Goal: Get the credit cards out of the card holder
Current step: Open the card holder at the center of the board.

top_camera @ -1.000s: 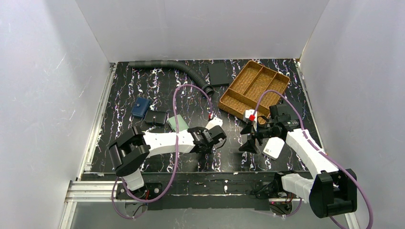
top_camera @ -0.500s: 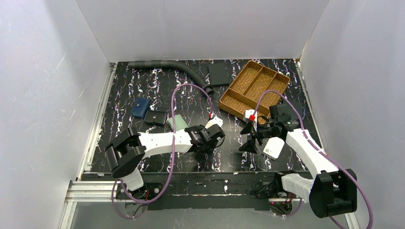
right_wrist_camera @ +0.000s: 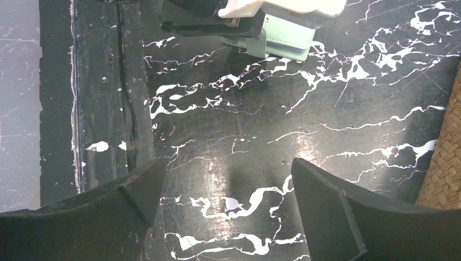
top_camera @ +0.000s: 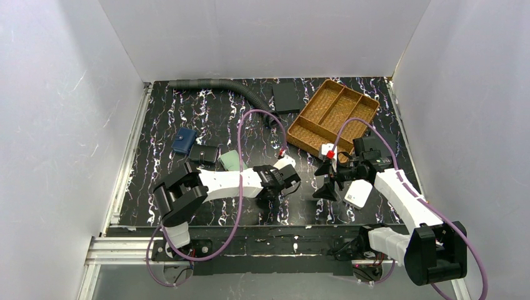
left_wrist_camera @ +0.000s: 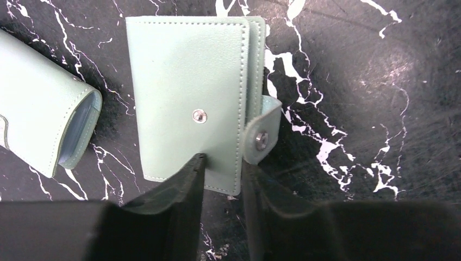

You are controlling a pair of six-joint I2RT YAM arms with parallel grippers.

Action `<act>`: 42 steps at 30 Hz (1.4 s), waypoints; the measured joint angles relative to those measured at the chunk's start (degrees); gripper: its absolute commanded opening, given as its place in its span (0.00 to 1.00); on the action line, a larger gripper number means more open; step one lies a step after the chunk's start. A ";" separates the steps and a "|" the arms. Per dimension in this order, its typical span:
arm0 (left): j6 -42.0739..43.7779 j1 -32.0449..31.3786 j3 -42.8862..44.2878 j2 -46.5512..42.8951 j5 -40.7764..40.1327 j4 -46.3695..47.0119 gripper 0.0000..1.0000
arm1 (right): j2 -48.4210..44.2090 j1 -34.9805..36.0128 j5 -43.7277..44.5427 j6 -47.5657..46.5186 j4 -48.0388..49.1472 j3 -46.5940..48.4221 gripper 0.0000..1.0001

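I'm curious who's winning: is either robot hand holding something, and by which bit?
Right gripper: nothing, open. Left gripper straddles a corner of the card holder, by its snap tab; a real pinch cannot be told.

Walls (top_camera: 262, 37): plain white panels at 12, 9 and 3 o'clock, closing the table in on three sides.
Table top (top_camera: 206, 119): glossy black with white and purplish marble veins.
Rails (top_camera: 128, 169): bare aluminium along the 9 o'clock and 6 o'clock edges.
Light: even and soft, faint sheen on the table top.
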 measured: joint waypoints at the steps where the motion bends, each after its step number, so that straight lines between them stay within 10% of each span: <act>1: 0.11 -0.02 0.22 0.20 -0.35 -0.07 0.11 | 0.00 0.00 -0.04 -0.07 -0.02 0.00 0.95; 26: -7.08 4.79 -7.96 -18.88 20.61 6.80 0.00 | 1.88 0.70 -1.49 -2.38 -1.99 0.24 0.87; 42: -19.74 20.76 -24.15 -24.72 29.42 18.01 0.00 | 15.63 21.84 7.78 -1.18 -1.44 8.22 0.65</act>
